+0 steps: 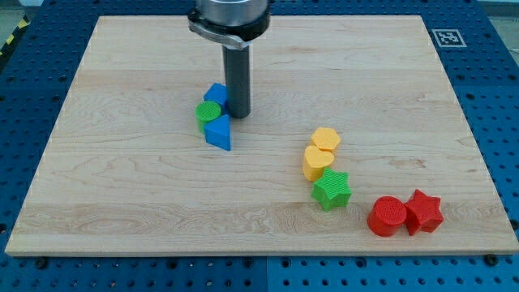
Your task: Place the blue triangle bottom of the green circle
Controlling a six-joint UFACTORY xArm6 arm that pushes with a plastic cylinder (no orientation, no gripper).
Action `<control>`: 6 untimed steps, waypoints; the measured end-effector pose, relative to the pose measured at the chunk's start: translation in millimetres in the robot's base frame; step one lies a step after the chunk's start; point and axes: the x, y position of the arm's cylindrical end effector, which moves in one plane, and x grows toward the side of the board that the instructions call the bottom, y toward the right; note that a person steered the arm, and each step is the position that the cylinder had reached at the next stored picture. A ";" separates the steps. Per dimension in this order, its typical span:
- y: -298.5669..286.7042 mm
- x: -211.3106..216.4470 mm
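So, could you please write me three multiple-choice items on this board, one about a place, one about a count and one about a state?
1. Where is the blue triangle relative to the green circle?
A. toward the view's bottom
B. toward the view's top
C. far at the view's right

2. How many red blocks are there?
A. one
B. two
C. four

3. How do the two yellow blocks lie?
A. far apart
B. touching
C. stacked on the red ones

Answers: 1 A, the triangle sits just below the circle, beside my tip. 2 B, a red circle and a red star. 3 B, the upper yellow block abuts the lower yellow block.
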 end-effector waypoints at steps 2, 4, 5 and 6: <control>11.7 12.2; 1.2 58.1; -30.5 58.1; -21.6 84.8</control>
